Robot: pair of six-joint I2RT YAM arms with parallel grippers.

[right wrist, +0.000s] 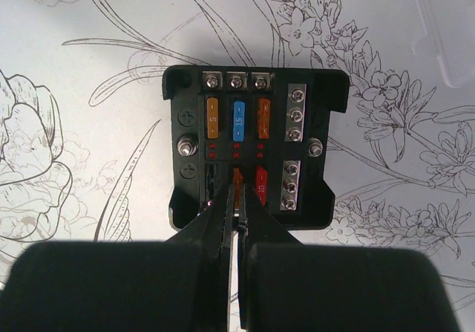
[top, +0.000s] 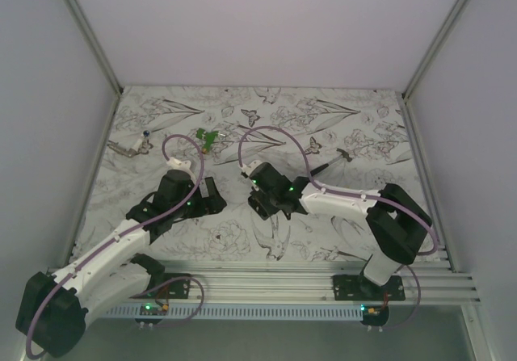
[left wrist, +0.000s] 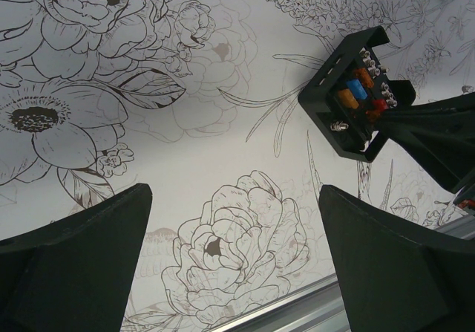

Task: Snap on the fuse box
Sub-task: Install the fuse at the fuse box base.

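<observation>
Left gripper (left wrist: 234, 258): fingers wide apart, holding nothing, hovering over bare tabletop (top: 234, 240) just left of the fuse box.
Green piece (top: 208, 138): lies well beyond the fuse box, toward the back left.
Fuse box (right wrist: 256, 142): near the middle of the tabletop, open side up, with orange, blue and red fuses and screw terminals showing; no cover on it.
Right gripper (right wrist: 236, 224): fingers pressed together at the near edge of the fuse box, tips over the lower fuse row; they seem pinched on an orange fuse there, though whether they truly hold it I cannot tell.
Black stick tool (top: 334, 160): on the tabletop beyond the fuse box, to its right.
Step in hand: right gripper working at the fuse box's lower row, apparently seating or gripping a fuse.
Next move: likely a straight downward press so the part clicks home, with the box kept from sliding; the free left gripper could brace it.
</observation>
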